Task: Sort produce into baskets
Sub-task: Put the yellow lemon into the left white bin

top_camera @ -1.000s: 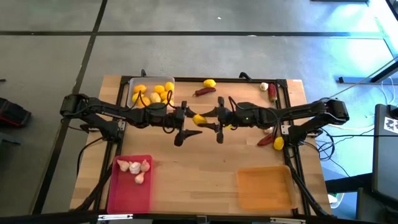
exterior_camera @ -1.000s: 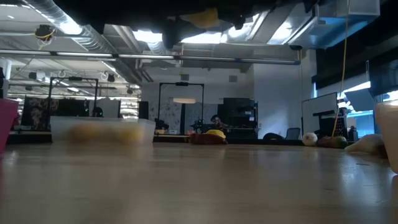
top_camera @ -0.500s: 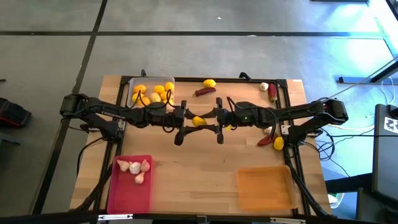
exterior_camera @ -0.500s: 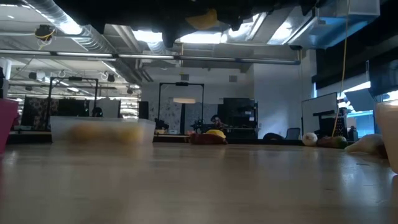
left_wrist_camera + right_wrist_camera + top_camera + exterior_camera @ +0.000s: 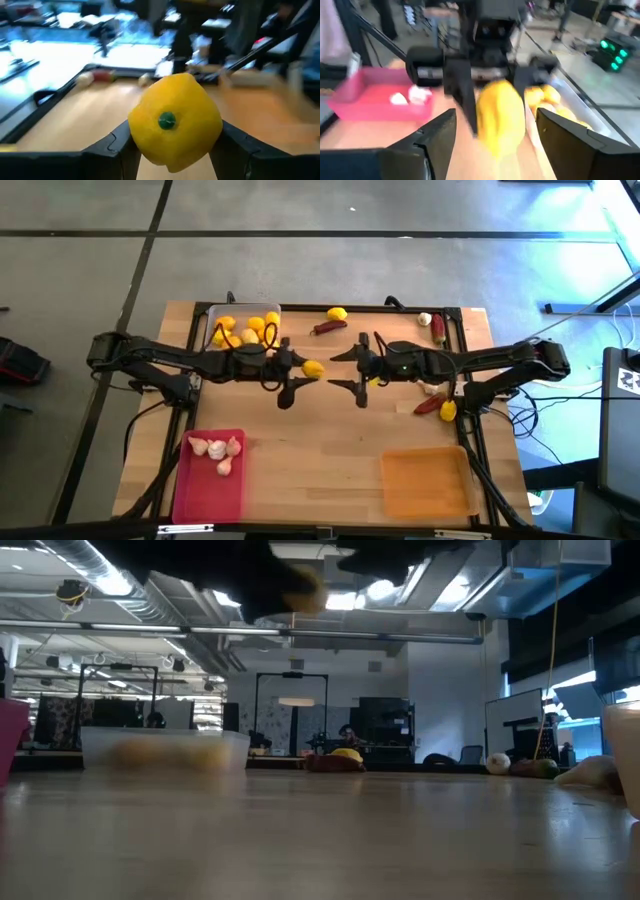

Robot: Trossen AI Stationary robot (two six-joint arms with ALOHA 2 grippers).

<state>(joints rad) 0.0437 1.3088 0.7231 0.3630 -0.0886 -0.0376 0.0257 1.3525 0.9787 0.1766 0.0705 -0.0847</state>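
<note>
Your left gripper [image 5: 312,370] is clamped on a yellow lemon [image 5: 314,369] above the middle of the table [image 5: 330,440], while your right gripper [image 5: 345,370] stands just beside it with its fingers spread and empty. The left wrist view shows the grip closely: the lemon [image 5: 175,121] sits between both dark fingers [image 5: 117,145], its green stem end facing the camera, so its long axis runs along the gripper. The right wrist view shows the same fruit [image 5: 501,116] from the other side, held by the left gripper, with the pink-red tray [image 5: 385,95] and its garlic bulbs [image 5: 412,95] behind. The low view gives you only a blurred yellow patch [image 5: 300,590] up under the dark arms.

From above, both arms reach level across the table toward each other from opposite sides. The clear tray [image 5: 212,320] of lemons lies at the far left, the orange tray [image 5: 425,480] near right. Loose chili peppers [image 5: 327,327] and another lemon [image 5: 337,313] rest along the far edge.
</note>
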